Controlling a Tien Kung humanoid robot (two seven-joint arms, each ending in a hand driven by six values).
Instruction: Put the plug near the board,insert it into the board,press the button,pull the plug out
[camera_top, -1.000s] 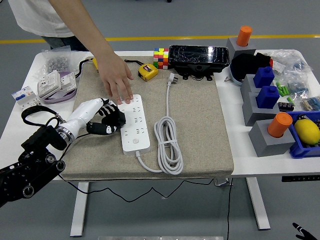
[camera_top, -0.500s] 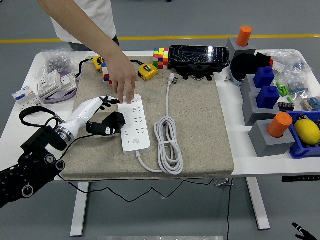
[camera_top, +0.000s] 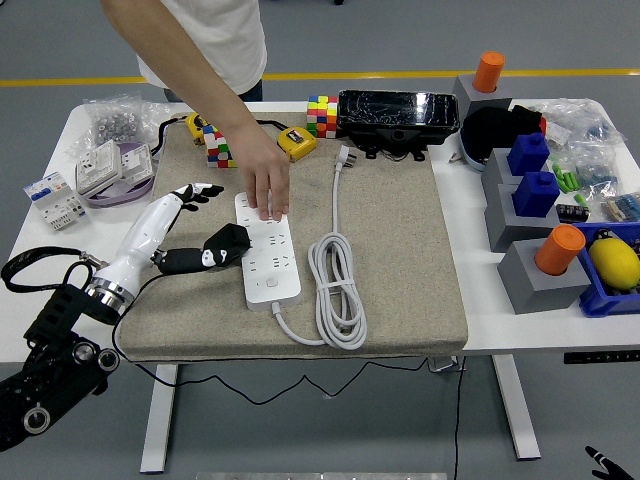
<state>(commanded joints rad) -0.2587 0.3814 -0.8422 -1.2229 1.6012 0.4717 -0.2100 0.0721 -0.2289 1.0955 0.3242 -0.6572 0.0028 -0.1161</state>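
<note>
On the beige mat (camera_top: 400, 260) covering the middle of the white table (camera_top: 470, 330), a white power strip (camera_top: 267, 250) lies lengthwise, w/ its white cable coiled (camera_top: 337, 290) just to its right and ending in a white plug (camera_top: 346, 157) near the mat's far edge. Robot's left hand (camera_top: 165, 225) comes in from the lower left, white forearm angled up over the mat's left part. Fingers are spread: the black fingertips (camera_top: 205, 189) point to the right, thumb sticking out to the right, holding nothing. A black plug (camera_top: 226, 243) lies on the mat touching the strip's left edge, its cable running back toward the robot's wrist; thumb tip is right beside it, can't tell if they touch. Person at the far side leans in, one hand (camera_top: 267, 183) held over the far end of the strip, only the fingertips on it. Behind that: two colour cubes (camera_top: 321, 116), a yellow tape measure (camera_top: 295, 144), a black box (camera_top: 398, 117). Left of the mat, white switch parts (camera_top: 98, 170). Right side has grey blocks w/ orange cylinders (camera_top: 558, 249) and blue pieces (camera_top: 534, 192). Right hand's fingertips just show at the bottom-right corner.
</note>
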